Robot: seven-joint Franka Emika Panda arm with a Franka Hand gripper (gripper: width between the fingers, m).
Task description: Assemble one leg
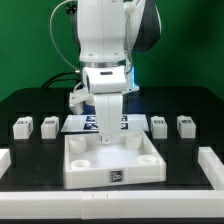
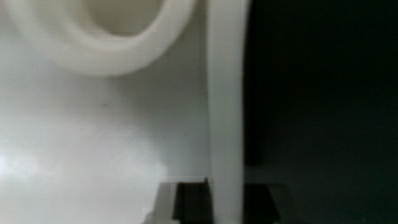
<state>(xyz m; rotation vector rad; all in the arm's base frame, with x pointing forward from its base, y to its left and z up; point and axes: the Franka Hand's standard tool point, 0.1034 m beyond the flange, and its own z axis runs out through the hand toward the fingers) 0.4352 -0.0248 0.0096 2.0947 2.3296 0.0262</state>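
Several legs, small white blocks with tags, stand on the black table in the exterior view: two at its left (image 1: 20, 126) (image 1: 48, 126) and two at its right (image 1: 158, 124) (image 1: 184, 124). My gripper (image 1: 107, 138) holds none of them. It is down at the far wall of the large white tray-like piece (image 1: 112, 165). In the wrist view my gripper (image 2: 228, 190) has one dark finger (image 2: 192, 205) on each side of that thin upright wall (image 2: 228, 100), touching it. A round corner socket (image 2: 125, 30) shows inside the tray. No leg is in the wrist view.
The marker board (image 1: 128, 123) lies flat just behind the tray, partly hidden by my arm. A low white barrier runs along the table's front edge (image 1: 110, 203), with ends at the left (image 1: 4, 160) and right (image 1: 212, 165).
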